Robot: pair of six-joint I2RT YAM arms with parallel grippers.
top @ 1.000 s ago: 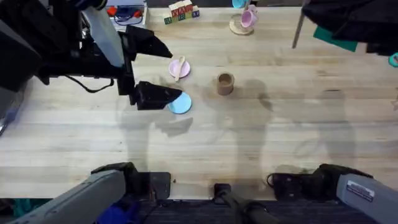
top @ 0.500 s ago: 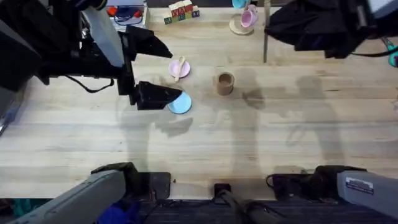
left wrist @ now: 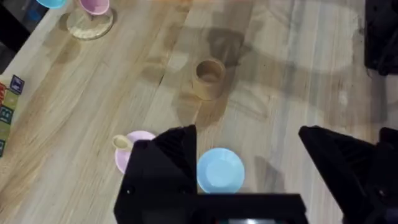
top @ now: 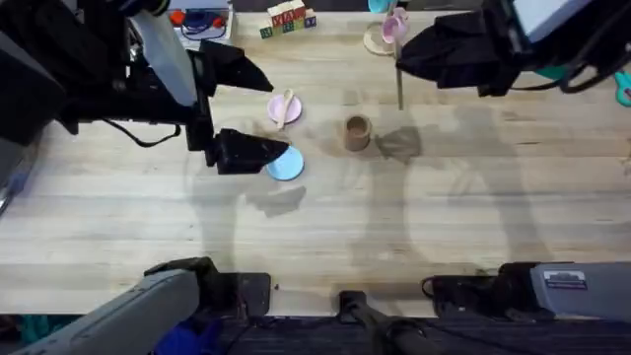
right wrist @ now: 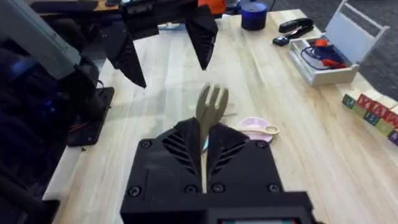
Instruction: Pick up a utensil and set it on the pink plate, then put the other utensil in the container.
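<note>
The small wooden spoon (top: 286,105) lies on the pink plate (top: 276,111), also seen as spoon (right wrist: 268,130) on plate (right wrist: 249,132). My right gripper (top: 406,59) is shut on the wooden fork (top: 399,89), which hangs above the table just right of and beyond the brown container (top: 357,132). In the right wrist view the fork (right wrist: 212,106) stands prongs outward from my gripper (right wrist: 204,152). My left gripper (top: 252,110) hovers open beside the pink plate, holding nothing. The left wrist view shows the container (left wrist: 208,77) and the pink plate (left wrist: 129,157) partly behind a finger.
A light-blue plate (top: 287,165) lies just in front of the pink one. A pink mug on a round coaster (top: 386,33) and letter blocks (top: 287,17) stand at the back edge. An open white box (right wrist: 336,46) sits at the left.
My right arm has carried the fork leftward, from the far right to just beside the container. The left arm, plates and spoon have not moved.
</note>
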